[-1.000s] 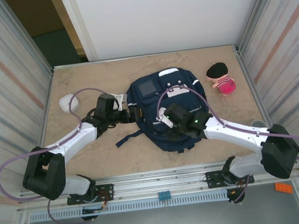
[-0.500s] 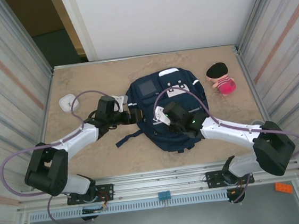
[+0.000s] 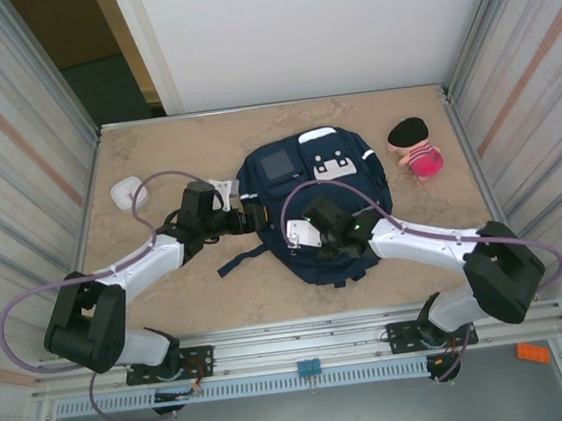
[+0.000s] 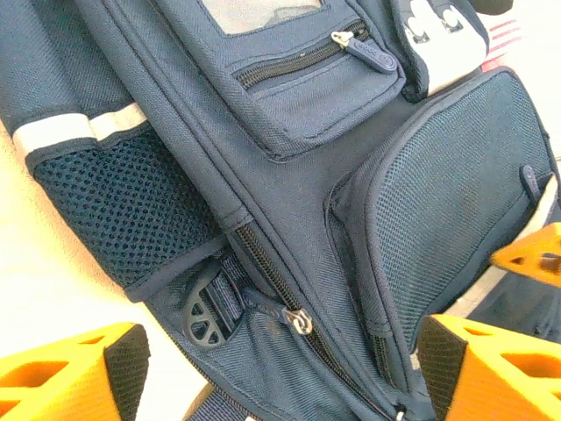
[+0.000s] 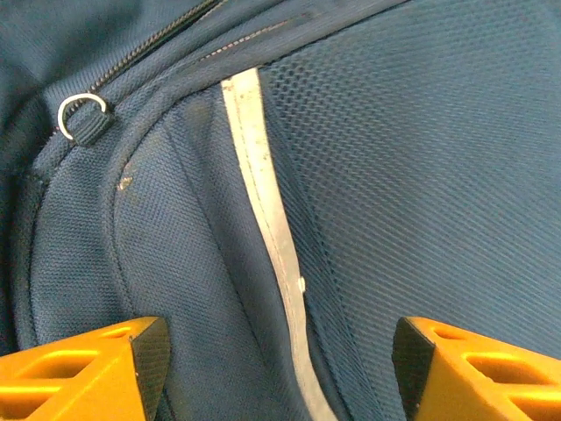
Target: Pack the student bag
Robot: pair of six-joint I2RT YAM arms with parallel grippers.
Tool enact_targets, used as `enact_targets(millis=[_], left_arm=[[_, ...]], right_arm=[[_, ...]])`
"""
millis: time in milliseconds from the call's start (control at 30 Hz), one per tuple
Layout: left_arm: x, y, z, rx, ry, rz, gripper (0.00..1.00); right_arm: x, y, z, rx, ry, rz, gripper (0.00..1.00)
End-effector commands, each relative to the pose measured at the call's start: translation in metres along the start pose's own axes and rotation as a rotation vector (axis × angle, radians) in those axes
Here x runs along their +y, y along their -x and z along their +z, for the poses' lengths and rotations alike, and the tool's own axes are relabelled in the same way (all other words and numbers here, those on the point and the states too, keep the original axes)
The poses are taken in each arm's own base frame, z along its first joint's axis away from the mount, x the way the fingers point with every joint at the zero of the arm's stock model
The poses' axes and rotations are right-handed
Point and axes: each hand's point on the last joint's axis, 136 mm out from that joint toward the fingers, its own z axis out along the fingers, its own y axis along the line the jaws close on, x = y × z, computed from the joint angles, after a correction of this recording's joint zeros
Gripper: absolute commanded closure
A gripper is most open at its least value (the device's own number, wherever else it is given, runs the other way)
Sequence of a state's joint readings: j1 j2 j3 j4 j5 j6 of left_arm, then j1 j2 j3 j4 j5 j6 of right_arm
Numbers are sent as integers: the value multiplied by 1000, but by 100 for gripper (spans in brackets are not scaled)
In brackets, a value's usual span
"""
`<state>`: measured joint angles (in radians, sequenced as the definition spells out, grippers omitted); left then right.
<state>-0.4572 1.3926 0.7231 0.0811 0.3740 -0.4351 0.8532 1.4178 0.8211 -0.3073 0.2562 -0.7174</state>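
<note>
At table (image 3: 170, 303) centre, the student bag (image 3: 310, 202) is met by left gripper (image 4: 280, 346) and right gripper (image 5: 276, 351), jaws spread, seemingly for its zipper (image 4: 301, 320).

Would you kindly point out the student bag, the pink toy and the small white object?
student bag (image 3: 276, 165), top external view, on its square window pocket.
pink toy (image 3: 423, 161), top external view, on its pink body.
small white object (image 3: 123, 195), top external view, on its top.

A: Where did the student bag (image 3: 309, 192) sit?
B: Mid table (image 3: 153, 143), slightly right. A toy (image 3: 415, 148) lay right of it, far side. A small item (image 3: 126, 193) lay left, near the table edge.
A: Hands?
B: The left hand (image 4: 280, 377) was at the bag's left flank, the right hand (image 5: 280, 373) over its near half.
</note>
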Motion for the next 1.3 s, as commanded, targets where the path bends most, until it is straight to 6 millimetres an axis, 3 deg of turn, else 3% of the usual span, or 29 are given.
enact_targets(millis=[0, 200, 433, 800, 1267], left_arm=[[-7, 13, -9, -46, -16, 18, 18], [-9, 19, -11, -59, -13, 49, 18], [-9, 16, -9, -62, -23, 68, 18], [-24, 12, -20, -147, -119, 241, 19], [-59, -12, -20, -218, -241, 536, 20]], right_arm=[[-7, -6, 10, 41, -37, -82, 36], [-13, -2, 15, 2, -51, -86, 64], [-28, 16, -3, -91, -58, -61, 87], [-37, 25, -26, -180, -21, -41, 100], [-37, 37, -56, -324, 57, -101, 100]])
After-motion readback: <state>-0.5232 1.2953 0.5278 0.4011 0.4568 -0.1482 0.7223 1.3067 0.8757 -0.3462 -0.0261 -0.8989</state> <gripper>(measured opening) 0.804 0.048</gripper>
